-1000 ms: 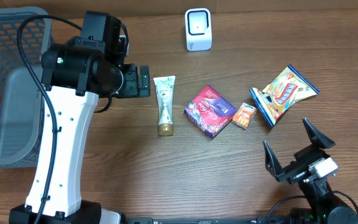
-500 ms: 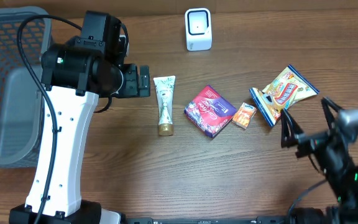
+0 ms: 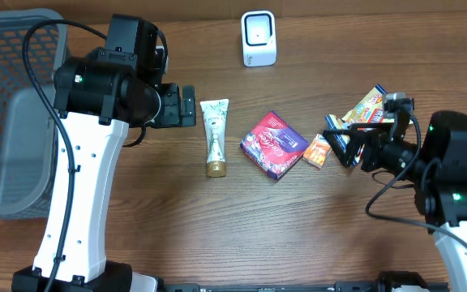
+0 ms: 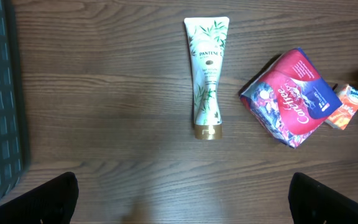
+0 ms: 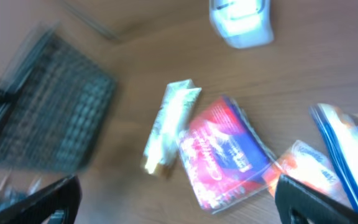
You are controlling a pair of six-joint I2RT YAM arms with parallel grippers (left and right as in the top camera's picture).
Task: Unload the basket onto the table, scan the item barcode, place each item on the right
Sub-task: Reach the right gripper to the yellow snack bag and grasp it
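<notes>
Tube front-to-back, gold cap at near end

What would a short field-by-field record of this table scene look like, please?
scanner: white, at the far edge of the table
items: tube, purple packet, small orange box, snack bag, in a row
basket: grey, at the left
left gripper: open, empty, beside the tube
right gripper: open, empty, over the snack bag's edge

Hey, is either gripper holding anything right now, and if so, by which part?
Nothing is held: the left gripper and the right gripper are both open, with nothing between their fingers.
</notes>
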